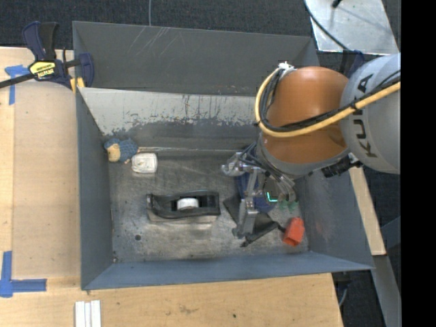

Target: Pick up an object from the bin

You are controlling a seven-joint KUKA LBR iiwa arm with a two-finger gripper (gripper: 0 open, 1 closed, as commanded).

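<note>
Claw [246, 225] is down in the near-right corner of the grey metal bin [95, 203], shiny metal frame hanging under the arm's smooth orange dome [303, 121]. Wide or narrow? Cannot tell from this angle. Its tip is at a dark, flat, angular piece [262, 234], heaped with something blue [276, 210] and a chunky red-orange block [293, 231]. Just to the left lies a long black tape dispenser [184, 205] with a white roll. Well beyond it, a pale rounded lump [144, 163] rests on the scuffed floor.
</note>
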